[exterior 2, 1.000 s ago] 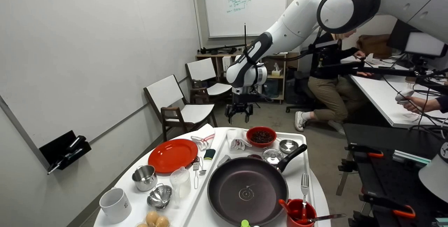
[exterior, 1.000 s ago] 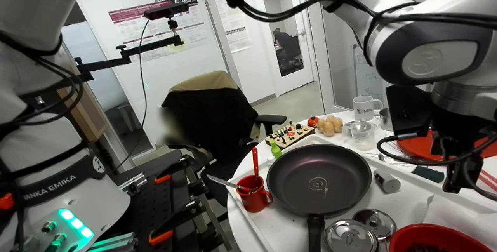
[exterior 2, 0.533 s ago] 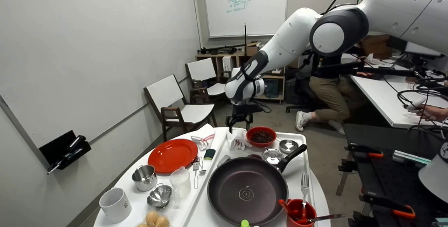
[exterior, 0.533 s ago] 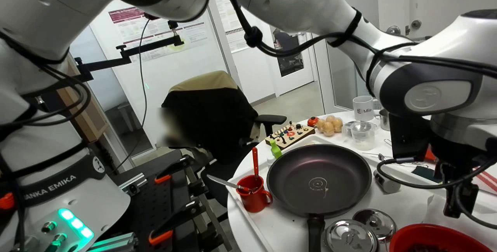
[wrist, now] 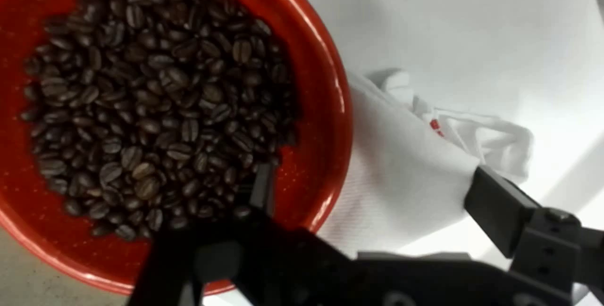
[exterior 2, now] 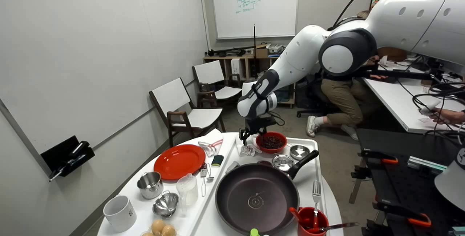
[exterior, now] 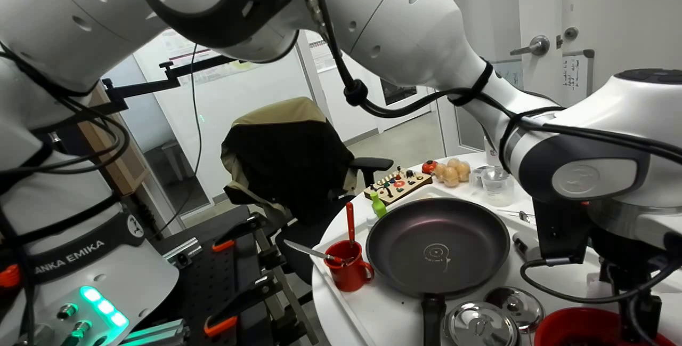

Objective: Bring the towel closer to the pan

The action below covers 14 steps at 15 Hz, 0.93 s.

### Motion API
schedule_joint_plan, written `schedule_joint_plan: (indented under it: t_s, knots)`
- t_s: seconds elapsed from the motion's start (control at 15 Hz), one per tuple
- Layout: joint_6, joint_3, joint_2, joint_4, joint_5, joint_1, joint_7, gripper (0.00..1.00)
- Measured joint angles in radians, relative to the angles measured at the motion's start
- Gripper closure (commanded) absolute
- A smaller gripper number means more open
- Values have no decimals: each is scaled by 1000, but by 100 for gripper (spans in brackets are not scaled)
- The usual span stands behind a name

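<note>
The pan point(exterior: 438, 250) is large, round and dark grey, with a long black handle; it lies on the white tray and also shows in an exterior view point(exterior 2: 256, 201). A white towel point(exterior 2: 248, 150) lies crumpled on the tray beside the red bowl, apart from the pan. In the wrist view the towel point(wrist: 406, 164) shows a small red mark and runs up against the bowl. My gripper point(wrist: 377, 195) is open above the towel, one finger over the bowl, the other by the towel's far edge. The gripper also shows in an exterior view point(exterior 2: 253, 138).
The red bowl point(wrist: 325, 108) of coffee beans stands right under one finger. Steel lids point(exterior: 481, 326) lie between bowl and pan. A red cup point(exterior: 349, 274) with cutlery stands by the pan. A second cloth with red stripes point(exterior 2: 214, 145) lies beside the red plate point(exterior 2: 180, 161).
My arm has come down from above the table's far end to the towel and red bowl, and the gripper has turned somewhat. The pan and towel have not visibly moved.
</note>
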Motion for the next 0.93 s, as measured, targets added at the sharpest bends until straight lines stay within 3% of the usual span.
schedule_joint_plan:
  t_s: [0.53,0.93]
  knots:
    - [9,-22,21,79,-39,16,6,0]
    - [75,29,51,136,-45,16,-45,0]
